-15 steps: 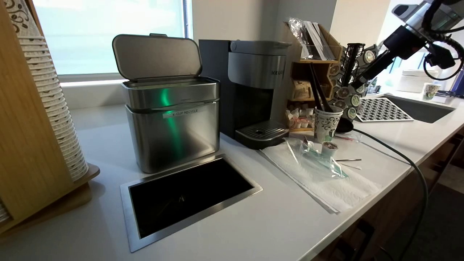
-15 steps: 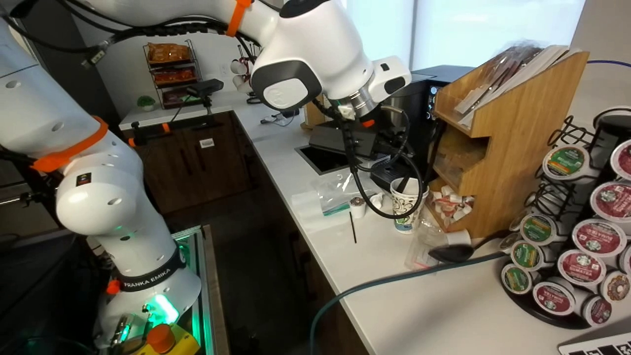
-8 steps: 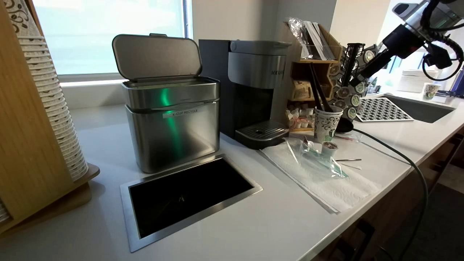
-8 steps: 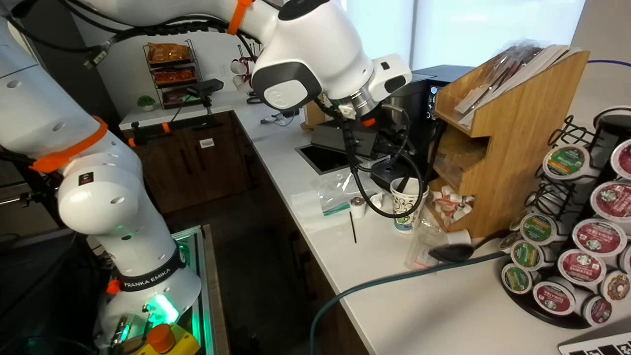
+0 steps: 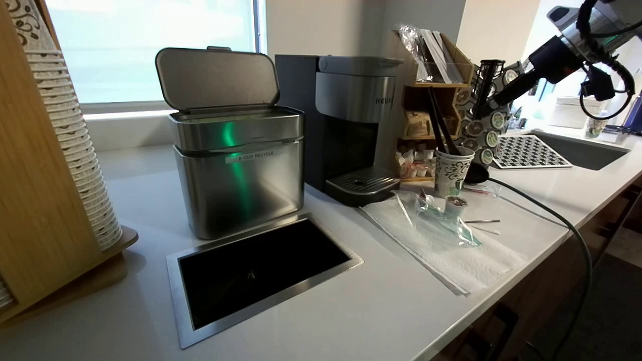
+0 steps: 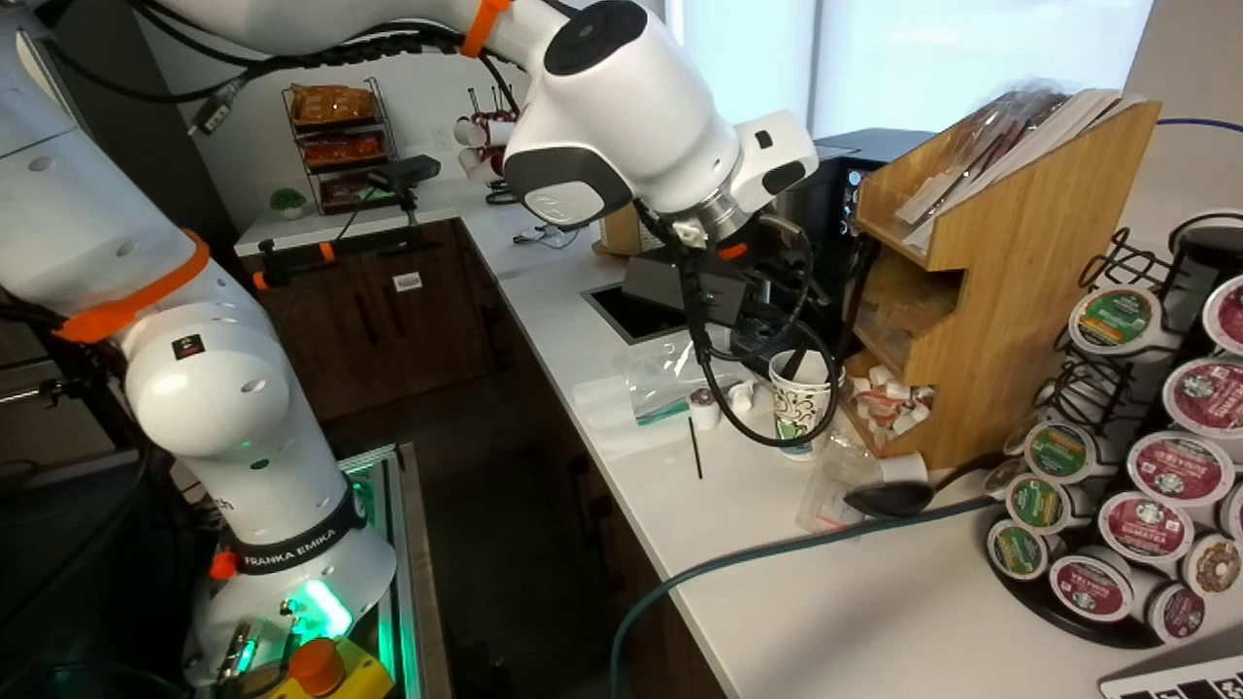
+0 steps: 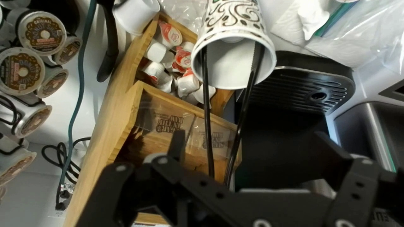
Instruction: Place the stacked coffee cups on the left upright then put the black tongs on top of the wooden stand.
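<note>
Wrist view: black two-finger claw (image 7: pixel 249 137) has its fingers wide apart, nothing clamped. Slim black two-armed tongs (image 7: pixel 207 116) run b/w them as seen, top end hidden behind the claw, so can't tell re contact. Tongs' lower ends sit in a white tapered paper cup w/ dark swirl print (image 5: pixel 451 175), 12-1 o'clock in wrist view, upright on the white surface (image 5: pixel 351 311). Can't tell if >1 cup nested. Golden-brown wooden stepped stand (image 6: pixel 1039 282) is near, abt 2 o'clock from the cup in an exterior view.

Just changed: over the last sec the claw barely moved; cup, tongs & stand haven't budged. If that cup's the task's stack, cups step is prob. done & this reads as lining up on the tongs. Next prob.: close on both arms, lift straight out, b/c a light cup could tip. Stand's top already holds white flat packets (image 6: pixel 1020 160), so tongs might slide there.
</note>
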You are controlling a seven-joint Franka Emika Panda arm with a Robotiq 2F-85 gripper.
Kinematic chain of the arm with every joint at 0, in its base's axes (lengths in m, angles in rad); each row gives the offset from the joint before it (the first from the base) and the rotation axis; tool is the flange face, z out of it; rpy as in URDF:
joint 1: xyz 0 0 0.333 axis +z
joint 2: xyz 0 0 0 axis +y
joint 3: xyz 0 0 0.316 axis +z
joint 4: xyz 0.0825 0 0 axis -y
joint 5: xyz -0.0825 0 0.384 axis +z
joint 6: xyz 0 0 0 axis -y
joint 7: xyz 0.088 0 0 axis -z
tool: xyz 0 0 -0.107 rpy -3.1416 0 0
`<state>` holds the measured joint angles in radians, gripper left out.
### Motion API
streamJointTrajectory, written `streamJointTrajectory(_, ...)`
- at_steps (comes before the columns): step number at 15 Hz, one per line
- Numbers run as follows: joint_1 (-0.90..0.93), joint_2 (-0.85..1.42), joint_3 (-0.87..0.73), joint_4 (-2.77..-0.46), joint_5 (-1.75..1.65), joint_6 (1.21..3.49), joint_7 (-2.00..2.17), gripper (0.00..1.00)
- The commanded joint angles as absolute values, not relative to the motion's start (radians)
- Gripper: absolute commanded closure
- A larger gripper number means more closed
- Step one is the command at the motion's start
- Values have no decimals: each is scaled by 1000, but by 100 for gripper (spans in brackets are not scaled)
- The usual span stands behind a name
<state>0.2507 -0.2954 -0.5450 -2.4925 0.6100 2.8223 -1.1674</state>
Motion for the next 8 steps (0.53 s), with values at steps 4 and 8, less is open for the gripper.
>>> streamJointTrajectory(4,397,-135,-672,-2396,867,2862,-1272,0)
streamJointTrajectory(8,428,-52,-682,-2338,947,2839,-1290,0)
